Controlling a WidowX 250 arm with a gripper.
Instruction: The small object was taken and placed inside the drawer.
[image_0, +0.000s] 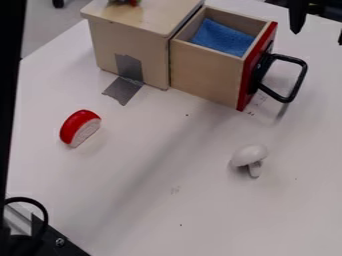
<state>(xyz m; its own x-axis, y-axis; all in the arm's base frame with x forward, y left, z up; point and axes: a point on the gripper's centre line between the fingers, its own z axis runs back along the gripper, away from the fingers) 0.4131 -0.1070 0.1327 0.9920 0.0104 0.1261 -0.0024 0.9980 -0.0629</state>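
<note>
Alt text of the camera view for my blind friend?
An open, red-fronted drawer with blue cloth inside juts from a wooden box on a white table. Nearby lie a toy mushroom and a red toy piece; the end effector hangs upper right.

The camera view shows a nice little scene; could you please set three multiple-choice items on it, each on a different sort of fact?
1. Where is the white mushroom?
A) Among blue folds
B) On the table
C) On a shelf

2. What colour is the drawer front?
A) Blue
B) Green
C) Red

3. What state is the drawer in?
A) Open
B) Shut

Answers:
1. B: it rests on the white surface.
2. C: the panel bearing the black handle is red.
3. A: it stands out from the cabinet, with blue cloth visible inside.
</note>
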